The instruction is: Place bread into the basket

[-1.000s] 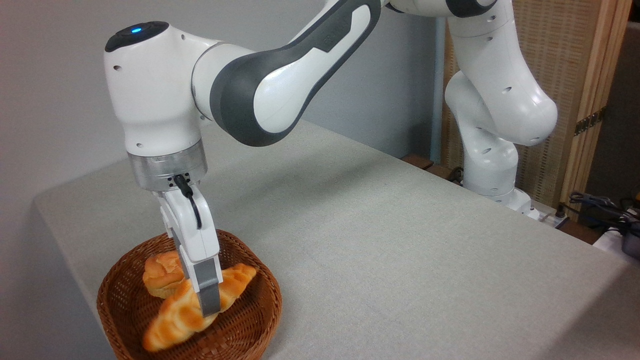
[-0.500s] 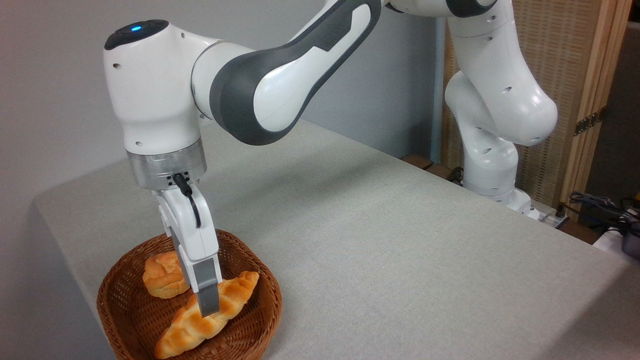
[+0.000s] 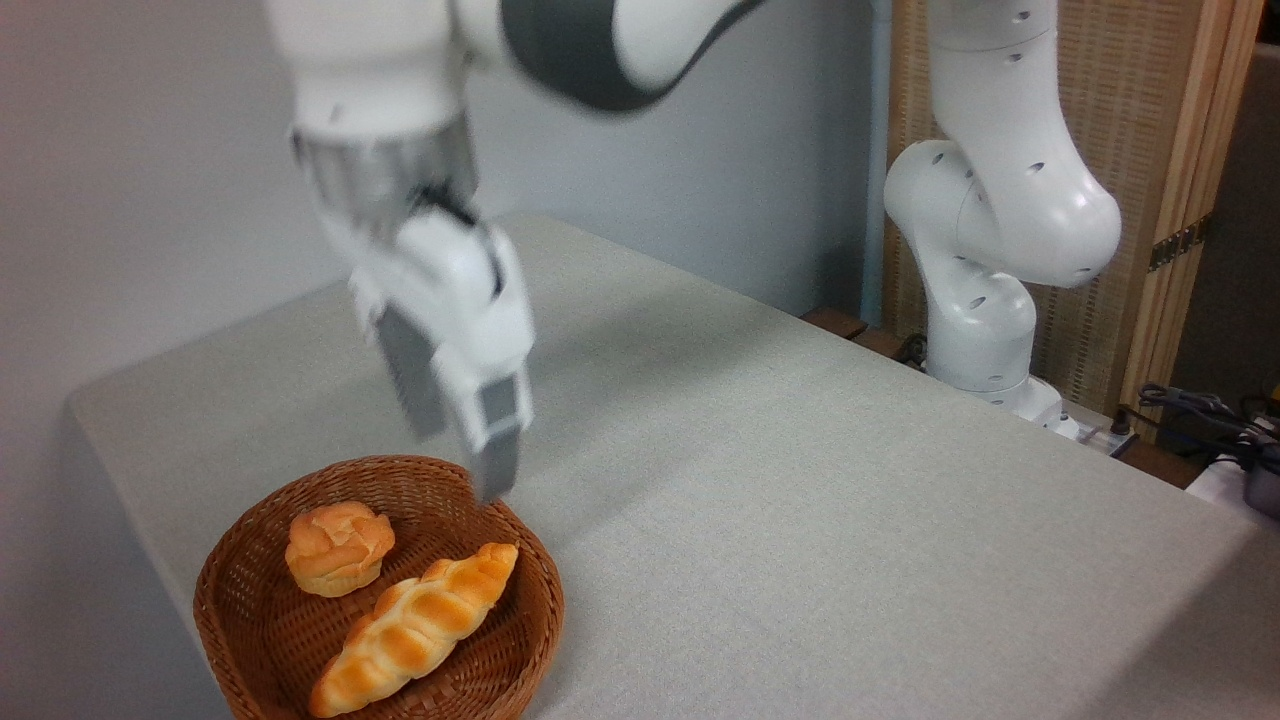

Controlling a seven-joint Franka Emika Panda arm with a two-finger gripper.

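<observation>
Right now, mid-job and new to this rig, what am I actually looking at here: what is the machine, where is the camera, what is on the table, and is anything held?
One fixed camera looks down across the table from a front corner. The white jointed machine is a robot arm, its base bolted at the far right edge of the grey table. At its end is the gripper, two flat fingers, blurred by motion; they look parted and hold nothing. It hangs above the back rim of the basket, touching neither rim nor food. Inside the basket lie the bread, a long braided loaf resting diagonally, and a small round bun behind it. Cables sit at the far right.
</observation>
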